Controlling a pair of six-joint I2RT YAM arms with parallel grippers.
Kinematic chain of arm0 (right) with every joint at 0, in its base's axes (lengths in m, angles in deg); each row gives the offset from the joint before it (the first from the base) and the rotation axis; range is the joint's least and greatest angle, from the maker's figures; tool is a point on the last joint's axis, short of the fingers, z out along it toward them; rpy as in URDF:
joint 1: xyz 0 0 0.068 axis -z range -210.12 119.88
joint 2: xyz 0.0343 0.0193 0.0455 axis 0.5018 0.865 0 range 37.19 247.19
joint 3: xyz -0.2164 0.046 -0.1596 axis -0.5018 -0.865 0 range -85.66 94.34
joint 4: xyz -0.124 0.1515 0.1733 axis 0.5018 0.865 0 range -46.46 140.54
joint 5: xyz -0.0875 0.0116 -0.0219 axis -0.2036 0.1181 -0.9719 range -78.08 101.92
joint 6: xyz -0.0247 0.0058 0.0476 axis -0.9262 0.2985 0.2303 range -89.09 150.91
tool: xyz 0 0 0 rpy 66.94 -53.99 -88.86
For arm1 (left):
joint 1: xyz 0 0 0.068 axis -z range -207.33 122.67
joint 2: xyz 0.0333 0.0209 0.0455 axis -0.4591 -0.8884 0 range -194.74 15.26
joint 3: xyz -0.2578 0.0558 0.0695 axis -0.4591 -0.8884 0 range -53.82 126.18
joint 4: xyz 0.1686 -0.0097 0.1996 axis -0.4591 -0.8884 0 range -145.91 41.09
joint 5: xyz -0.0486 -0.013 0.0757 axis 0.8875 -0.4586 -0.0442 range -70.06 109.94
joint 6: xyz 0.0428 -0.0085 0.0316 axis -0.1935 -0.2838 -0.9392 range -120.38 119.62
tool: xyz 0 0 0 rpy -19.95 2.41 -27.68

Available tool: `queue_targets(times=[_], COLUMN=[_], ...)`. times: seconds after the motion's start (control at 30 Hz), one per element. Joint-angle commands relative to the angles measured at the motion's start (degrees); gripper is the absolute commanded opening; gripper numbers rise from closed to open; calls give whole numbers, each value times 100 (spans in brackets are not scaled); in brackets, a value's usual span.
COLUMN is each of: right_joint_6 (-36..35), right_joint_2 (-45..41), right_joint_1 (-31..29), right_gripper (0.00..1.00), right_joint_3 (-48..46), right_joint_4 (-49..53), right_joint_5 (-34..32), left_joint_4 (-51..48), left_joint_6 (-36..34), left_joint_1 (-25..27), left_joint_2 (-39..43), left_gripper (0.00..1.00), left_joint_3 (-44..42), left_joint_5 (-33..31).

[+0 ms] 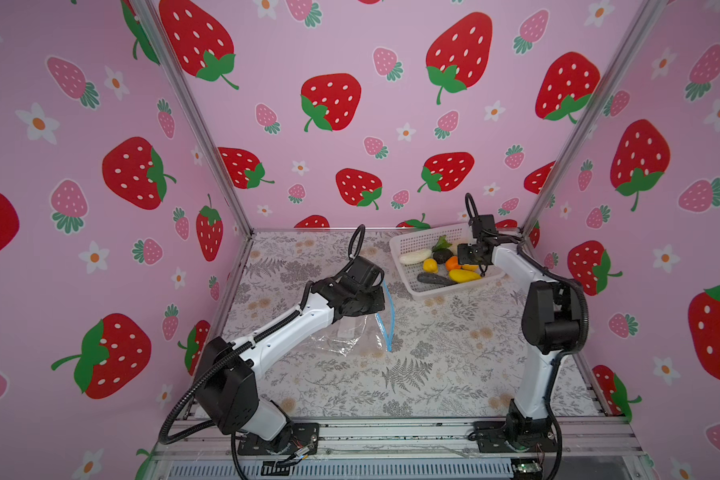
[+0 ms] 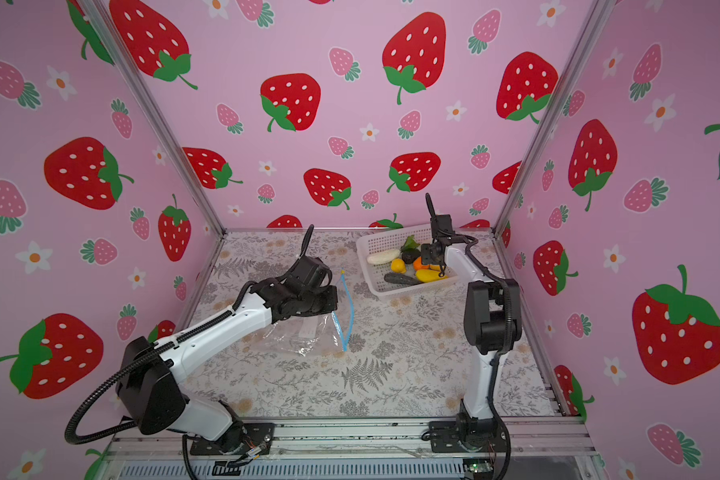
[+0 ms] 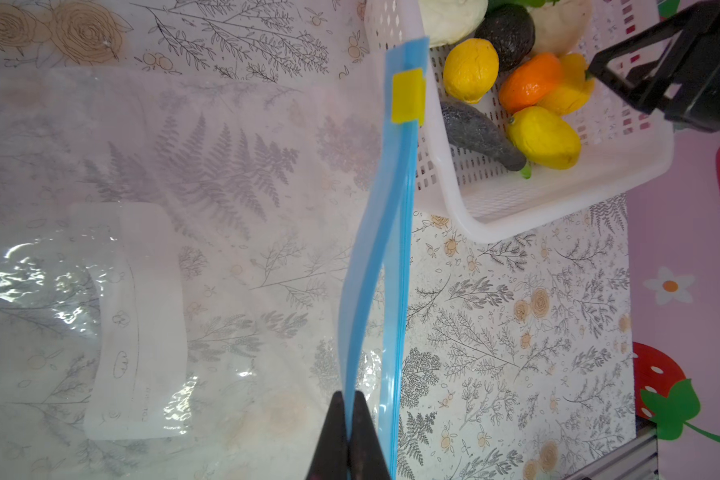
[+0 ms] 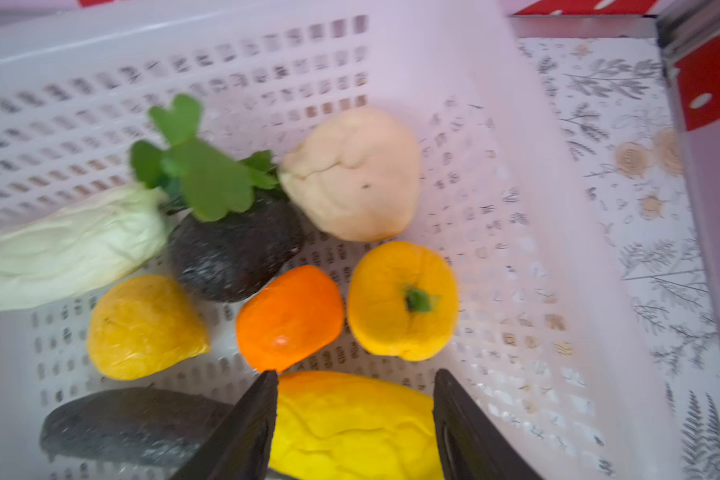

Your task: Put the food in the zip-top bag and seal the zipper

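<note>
Left wrist view: left gripper (image 3: 352,432) jaws, bases cut off, clamp the smooth blue zipper (image 3: 385,249) of the crinkly zip-top bag (image 3: 225,166) on the table (image 3: 516,291). The right gripper (image 4: 354,390) jaws stand apart, straddling blurred yellow food (image 4: 350,428) in the perforated basket (image 4: 225,62); contact unclear.

Both top views look from high at the open front of the booth, down and inward over the whole bench (image 1: 433,374) to the back wall (image 1: 350,124); they share nearly everything. The left wrist camera sits close behind the left hand (image 3: 349,399), looking along the zipper (image 3: 366,257) toward the basket (image 3: 558,208). The right wrist camera hangs very near above that basket, looking past the right hand (image 4: 356,374) onto the food (image 4: 289,318). Both wrist views share the basket's contents.
</note>
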Motion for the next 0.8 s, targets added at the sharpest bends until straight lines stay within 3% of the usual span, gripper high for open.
queue_targets(times=[0.0,0.77], right_joint_6=[78,118], right_joint_2=[64,-1244], right_joint_1=[159,376], right_gripper=[63,63], right_joint_3=[46,-2016], right_joint_4=[40,-277], right_joint_5=[-74,-307], left_joint_4=[26,88], left_joint_6=[-1,-78], left_joint_1=[36,136], left_joint_2=[147,15], left_gripper=[0,0], left_joint_3=[75,91], left_joint_5=[3,140])
